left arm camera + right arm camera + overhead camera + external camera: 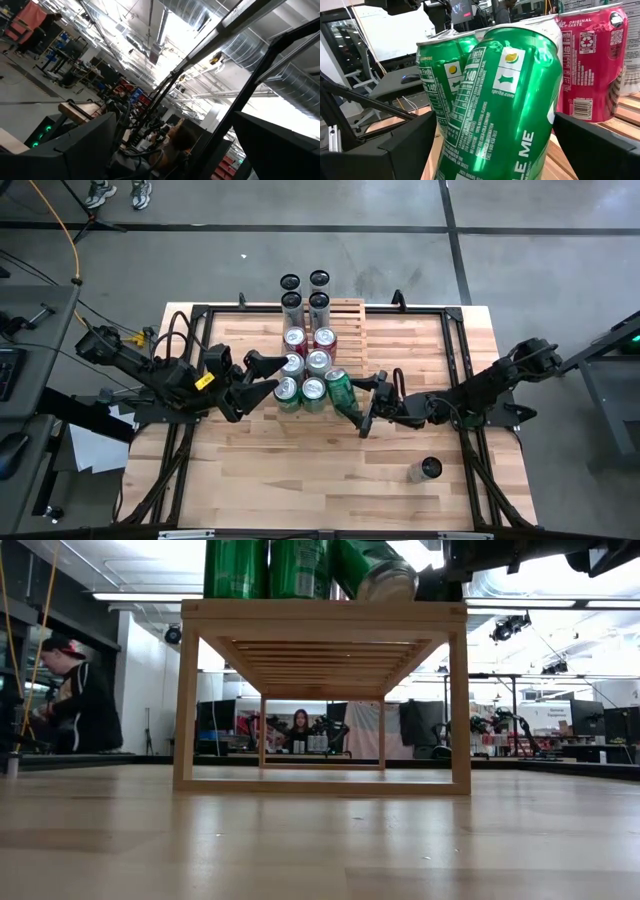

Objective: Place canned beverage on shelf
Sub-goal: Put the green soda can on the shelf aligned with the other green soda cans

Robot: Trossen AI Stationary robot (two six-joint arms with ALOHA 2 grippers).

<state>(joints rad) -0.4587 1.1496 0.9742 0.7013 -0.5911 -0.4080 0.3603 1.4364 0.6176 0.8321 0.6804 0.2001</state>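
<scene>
The tilted green can (340, 387) leans on its neighbours at the shelf (347, 315) front, between the right hand's (366, 402) spread fingers, unclamped.

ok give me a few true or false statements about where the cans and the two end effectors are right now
1. The green can nearest the right end effector stands upright. False: it leans against the neighbouring cans.
2. One dark can stands alone on the table, away from the shelf. True.
3. The right end effector is clamped shut on the tilted can. False: its fingers stand open on either side of it.
4. The left end effector is open, beside the can cluster. True.
5. Every can on the shelf is green. False: there are red cans and black cans too.
</scene>
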